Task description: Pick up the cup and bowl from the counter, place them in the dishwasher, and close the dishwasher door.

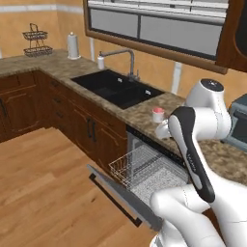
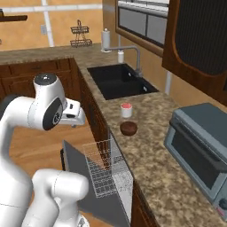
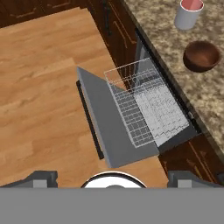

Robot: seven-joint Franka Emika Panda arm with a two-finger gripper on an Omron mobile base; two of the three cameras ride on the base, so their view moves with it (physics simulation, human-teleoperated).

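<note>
Hand view looked down on the open dishwasher (image 3: 144, 109): dishwasher door (image 3: 111, 127) tilted partly open, white wire rack (image 3: 140, 103) pulled out over it. Tool (image 3: 113, 178) hung high over the floor in front, tips spread wide, nothing between them.

Cup (image 3: 189, 13) and bowl (image 3: 201, 55) both sat on the counter (image 3: 205, 94), near each other but apart, just behind the dishwasher opening. Right base view had the cup (image 2: 127, 110) upright, the bowl (image 2: 128, 128) nearer the counter edge, both between sink (image 2: 119, 80) and toaster oven (image 2: 199, 150).

Judgement: both look rigid, light, probably smooth-glazed, so slippery. Cup: straight wall, pinch across the body from the side, mid-height. Bowl: shallow, curved outside would likely squirt out of a side pinch; better one tip inside, one outside, clamping the rim from above.
</note>
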